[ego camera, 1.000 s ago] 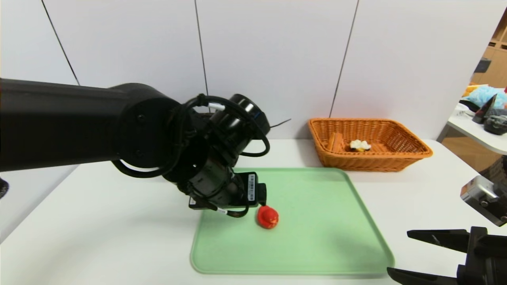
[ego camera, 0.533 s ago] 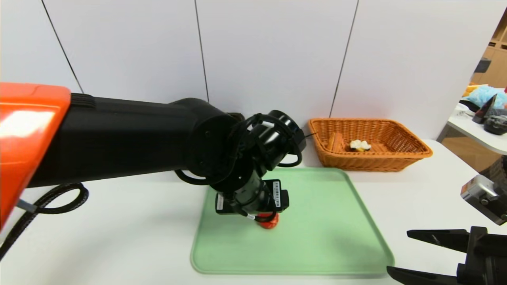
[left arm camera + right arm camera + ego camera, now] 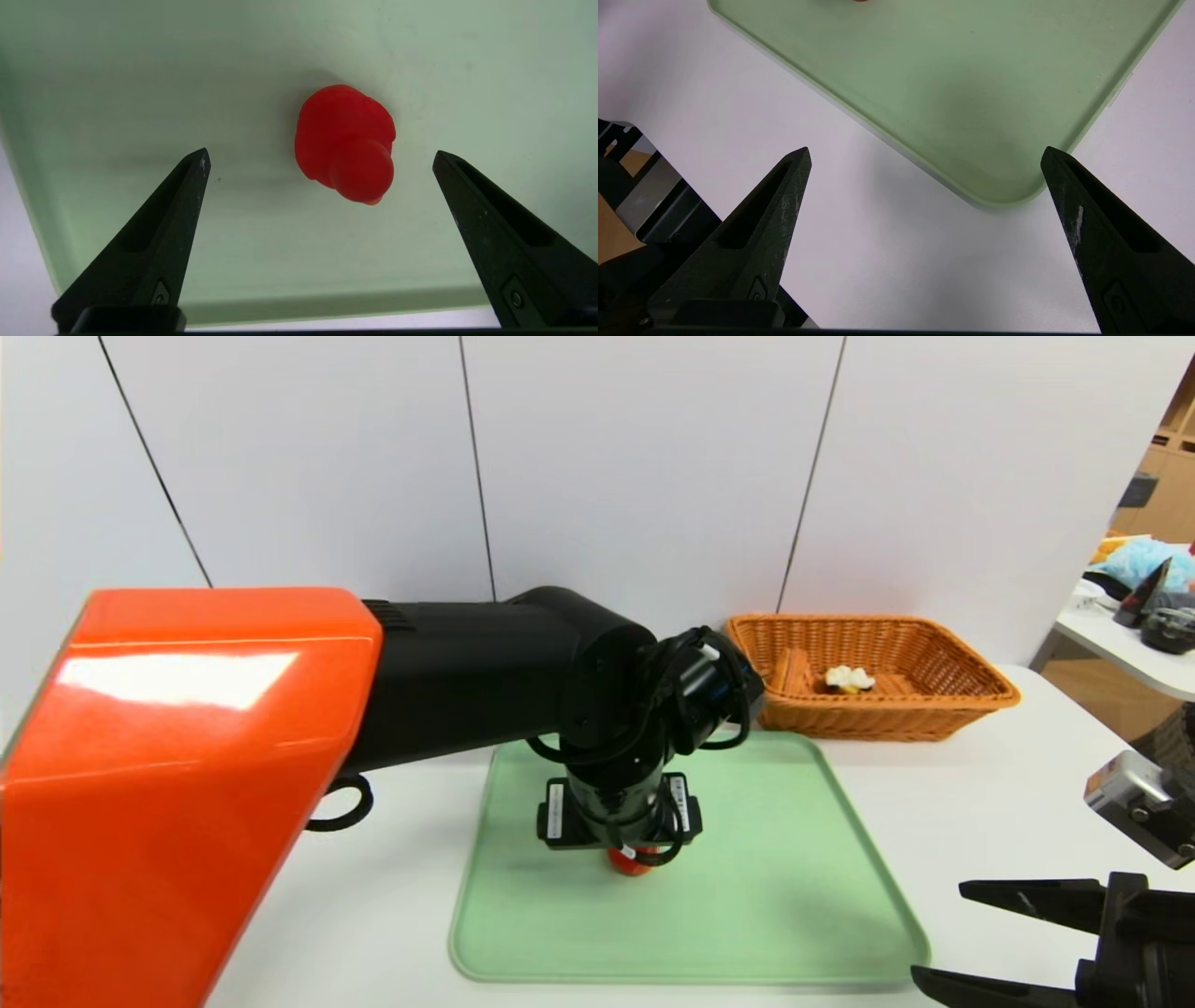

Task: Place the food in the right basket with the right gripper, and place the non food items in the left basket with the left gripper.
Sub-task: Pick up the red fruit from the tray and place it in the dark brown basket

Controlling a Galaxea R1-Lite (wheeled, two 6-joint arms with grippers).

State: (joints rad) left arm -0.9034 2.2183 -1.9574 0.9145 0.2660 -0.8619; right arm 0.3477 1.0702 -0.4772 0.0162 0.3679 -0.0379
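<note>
A small red toy (image 3: pixel 345 142), a non food item, lies on the green tray (image 3: pixel 117 84). My left gripper (image 3: pixel 321 153) hangs open right above it, one finger on either side, neither touching it. From the head view the left wrist covers most of the red toy (image 3: pixel 627 867). The food, a waffle wedge with white cream (image 3: pixel 848 679), lies inside the right basket (image 3: pixel 976 694), which is orange-tan wicker. My right gripper (image 3: pixel 938 930) is parked open and empty over the table by the tray's near right corner. The left basket is hidden behind my left arm.
The green tray (image 3: pixel 794 896) takes up the middle of the white table. My bulky left arm (image 3: pixel 280 737) spans the left half of the head view. A side table with clutter (image 3: pixel 1139 607) stands at the far right.
My left arm has swung to the right and lowered over the red toy, which was in plain sight beside the wrist and is now mostly covered. The right arm has not moved.
</note>
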